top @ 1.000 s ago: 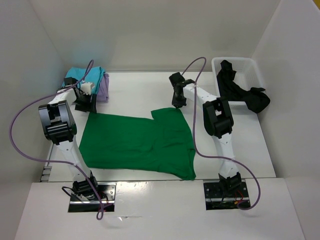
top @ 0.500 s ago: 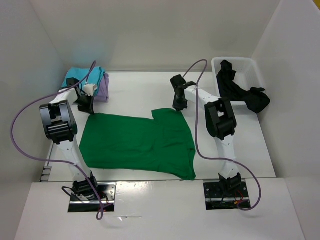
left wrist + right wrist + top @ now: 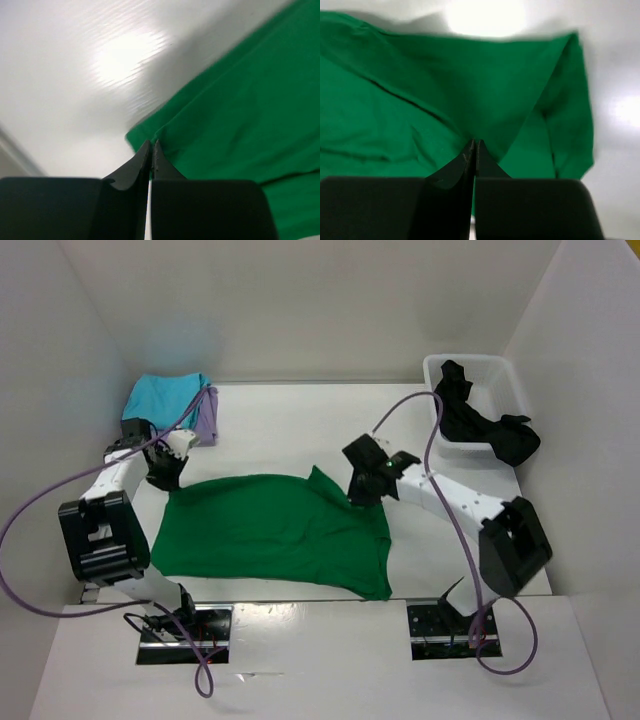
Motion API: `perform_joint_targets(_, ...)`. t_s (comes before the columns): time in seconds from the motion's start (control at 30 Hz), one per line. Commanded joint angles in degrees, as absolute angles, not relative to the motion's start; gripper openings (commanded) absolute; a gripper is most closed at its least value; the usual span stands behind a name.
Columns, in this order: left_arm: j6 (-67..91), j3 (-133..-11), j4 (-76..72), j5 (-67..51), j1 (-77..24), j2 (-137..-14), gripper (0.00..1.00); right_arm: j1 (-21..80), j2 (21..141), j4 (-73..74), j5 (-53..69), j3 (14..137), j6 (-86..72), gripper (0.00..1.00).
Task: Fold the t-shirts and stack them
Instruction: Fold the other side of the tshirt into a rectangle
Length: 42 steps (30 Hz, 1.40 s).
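Bright green cloth t-shirt (image 3: 270, 535) lies spread between both grippers, far edge rumpled, sleeve flap tented up beside right gripper (image 3: 358, 490). Left gripper (image 3: 165, 472) pinched closed on far-left corner. Right gripper clamped on far-right fold, cloth peaking at its tips. Since second ago: left jaws closed, both arms rose higher, far edge dragged nearer bases.

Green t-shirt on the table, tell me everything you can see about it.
The green t-shirt is plain, bright green soft cloth, spread mostly flat and lightly wrinkled on the white table between the arms. Its far edge is raised. The left arm's jaws are shut on the far left corner. The right arm's jaws pinch cloth at the far right, tenting it into a peak. Nothing else touches it.
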State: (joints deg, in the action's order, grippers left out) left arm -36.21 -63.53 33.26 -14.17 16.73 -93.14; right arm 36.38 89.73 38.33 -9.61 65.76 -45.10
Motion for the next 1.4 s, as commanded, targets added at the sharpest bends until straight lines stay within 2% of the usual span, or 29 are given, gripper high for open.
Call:
perform_joint_targets(0.0, -43.5, -59.1, 30.6, -11.2, 18.7, -89.7, 0.00, 39.7, 83.2, 37.5, -10.8, 58.6, -54.5, 0.00)
perform_joint_targets(0.13, -44.3, -55.6, 28.3, -9.1, 19.2, -86.1, 0.00, 43.8, 78.3, 40.7, -11.3, 52.1, -63.2, 0.00)
perform_joint_targets(0.27, -42.9, -54.3, 27.8, -7.6, 19.2, -84.6, 0.00, 46.0, 75.7, 45.8, -13.9, 50.6, -68.4, 0.00)
perform_joint_targets(0.6, -43.4, -54.5, 27.8, -6.7, 19.2, -80.8, 0.00, 47.9, 65.0, 47.8, -13.9, 47.7, -71.2, 0.00)
perform_joint_targets(0.8, -43.9, -53.2, 27.8, -7.2, 19.2, -79.5, 0.00, 53.6, 65.5, 45.9, -13.2, 45.4, -76.5, 0.00)
perform_joint_targets(1.2, -43.9, -47.0, 26.7, -6.0, 19.2, -81.6, 0.01, 61.4, 75.8, 47.5, -13.1, 44.8, -81.3, 0.00)
perform_joint_targets(1.3, -43.9, -47.0, 26.7, -5.5, 19.2, -83.0, 0.08, 61.4, 77.5, 47.5, -12.3, 44.2, -81.3, 0.36)
perform_joint_targets(1.37, -43.9, -47.6, 26.7, -5.4, 19.2, -83.5, 0.11, 62.0, 77.5, 47.5, -11.8, 44.2, -81.3, 0.50)
